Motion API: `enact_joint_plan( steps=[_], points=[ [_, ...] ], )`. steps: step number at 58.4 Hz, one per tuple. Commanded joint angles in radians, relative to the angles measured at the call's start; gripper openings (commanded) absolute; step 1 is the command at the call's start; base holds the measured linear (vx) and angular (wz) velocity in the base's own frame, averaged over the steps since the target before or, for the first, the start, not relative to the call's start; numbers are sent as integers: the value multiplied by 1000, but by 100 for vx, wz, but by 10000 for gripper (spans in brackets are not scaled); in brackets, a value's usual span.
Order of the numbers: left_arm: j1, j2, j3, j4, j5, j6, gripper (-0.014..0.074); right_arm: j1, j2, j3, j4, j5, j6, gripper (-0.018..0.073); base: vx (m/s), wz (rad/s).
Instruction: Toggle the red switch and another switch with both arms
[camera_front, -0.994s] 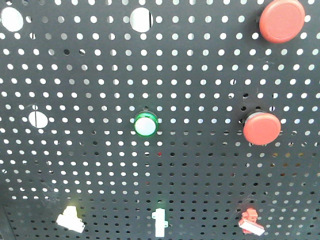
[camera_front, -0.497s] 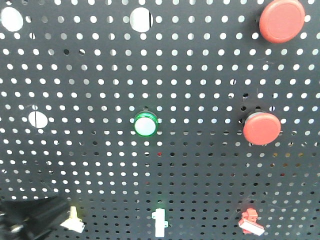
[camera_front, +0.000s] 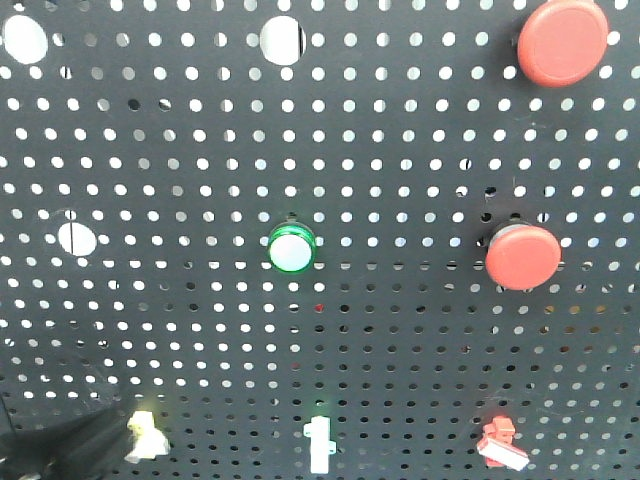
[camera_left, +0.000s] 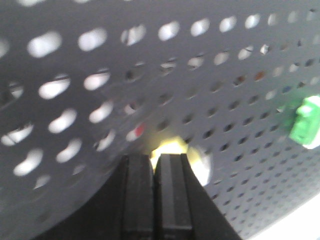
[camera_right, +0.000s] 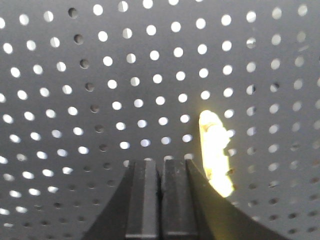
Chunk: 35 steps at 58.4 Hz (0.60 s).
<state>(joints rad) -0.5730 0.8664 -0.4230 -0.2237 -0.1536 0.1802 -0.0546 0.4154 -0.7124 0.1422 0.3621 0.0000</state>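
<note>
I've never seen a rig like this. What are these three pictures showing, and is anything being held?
A two-armed robot faces a black perforated panel. The front view shows a round red button top right, a second red button below, a green-ringed button mid-panel, and three small levers along the bottom: the pale yellow switch, a green lever and the red switch. The other two pictures come from wrist cameras, looking past each hand. The left hand is shut, holds nothing, and sits right at the pale yellow switch; it is the dark blur at the front view's lower left. The right hand is shut and empty too, beside a glaring lever whose colour is washed out.
</note>
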Motion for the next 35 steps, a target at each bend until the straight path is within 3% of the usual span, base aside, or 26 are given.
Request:
enact_joint_plan(
  steps=[1,10,21,29,35],
  points=[
    [2,-10,26,-7,23,-6,3,-7,14,-33,44,-82,0,-6,0,0],
    [2,-80,71,-7,31,1,3,-7,14,-33,39,-60,-63,-6,0,0],
    [2,-195,91,-7,114,1,3,-7,43,-33,70,28,-247,-6,0,0],
    [2,-301,91,-6,191,3,3,-7,102,-33,214,91,-473,-6,0,0],
    [2,-370,91,0,236,3,3,-7,162,-33,423,120,-683,-6,0,0]
  ],
)
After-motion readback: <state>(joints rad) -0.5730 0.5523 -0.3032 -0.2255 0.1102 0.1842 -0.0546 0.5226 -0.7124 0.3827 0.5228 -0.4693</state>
